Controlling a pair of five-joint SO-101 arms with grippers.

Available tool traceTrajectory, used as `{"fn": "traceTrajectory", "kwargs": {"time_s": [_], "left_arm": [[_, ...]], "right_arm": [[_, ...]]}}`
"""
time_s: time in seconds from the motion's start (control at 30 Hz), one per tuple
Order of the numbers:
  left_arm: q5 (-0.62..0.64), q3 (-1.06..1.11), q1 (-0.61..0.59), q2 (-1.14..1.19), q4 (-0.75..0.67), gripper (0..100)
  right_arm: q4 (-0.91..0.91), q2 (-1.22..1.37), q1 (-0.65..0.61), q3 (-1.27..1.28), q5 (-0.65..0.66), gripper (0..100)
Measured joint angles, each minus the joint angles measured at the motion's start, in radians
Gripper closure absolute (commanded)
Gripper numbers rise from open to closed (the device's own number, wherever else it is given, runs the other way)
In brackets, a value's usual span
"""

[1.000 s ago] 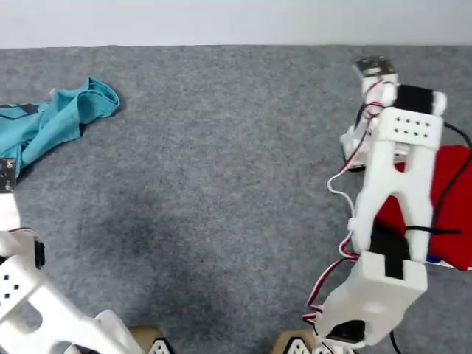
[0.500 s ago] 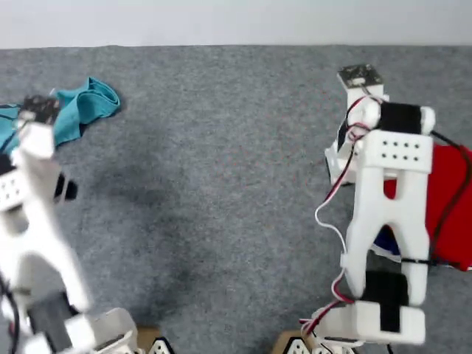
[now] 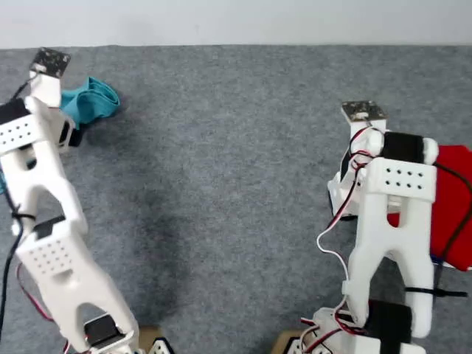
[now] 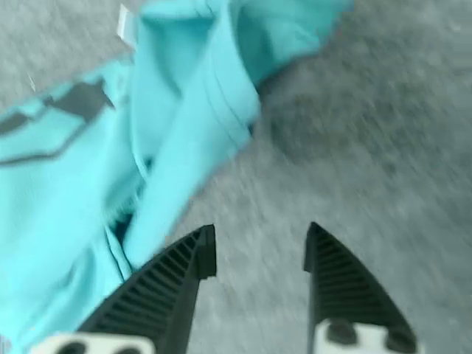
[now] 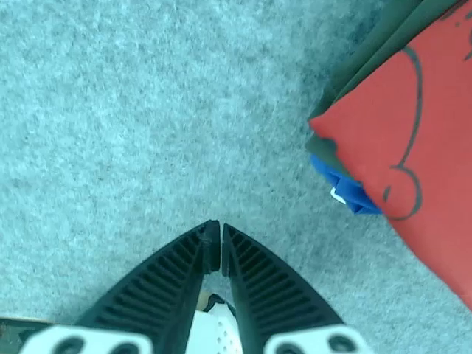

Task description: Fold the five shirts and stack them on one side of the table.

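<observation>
A crumpled teal shirt (image 3: 90, 102) lies at the table's far left corner, partly hidden by the left arm. In the left wrist view the teal shirt (image 4: 110, 140) spreads just ahead of my left gripper (image 4: 258, 247), which hangs open over the grey carpet beside the cloth's edge. A folded red shirt (image 3: 451, 206) tops a stack at the right edge. In the right wrist view the red shirt (image 5: 413, 140) rests on a blue shirt (image 5: 346, 188) and a dark one. My right gripper (image 5: 220, 240) is shut, empty, over bare carpet beside that stack.
The grey carpet (image 3: 221, 162) covers the whole table, with wide free room in the middle. A pale wall (image 3: 236, 22) borders the far edge. The right arm (image 3: 394, 221) stands over the stack's left side.
The left arm swung from the near left corner up to the teal shirt at the far left. The right arm drew back toward the near edge, beside the stack.
</observation>
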Motion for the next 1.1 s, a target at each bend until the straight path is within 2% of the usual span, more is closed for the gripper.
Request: {"fn": "traceTrajectory", "kwargs": {"time_s": [0.47,0.6,0.73,0.87,1.1], "left_arm": [[-0.052,-0.614,0.017,0.502,-0.017,77],[-0.055,-0.672,0.017,0.577,-0.06,85],[-0.083,-0.687,0.017,0.606,-0.083,100],[-0.086,-0.752,0.017,0.608,-0.081,100],[-0.086,-0.867,0.038,0.569,0.141,100]], "right_arm": [[0.0,0.0,-0.002,0.038,0.0,98.9],[0.0,0.0,0.0,0.038,0.0,98.9],[0.0,0.0,-0.002,0.038,0.0,98.9],[0.0,0.0,0.0,0.038,0.0,98.9],[0.0,0.0,0.0,0.038,0.0,98.9]]}}
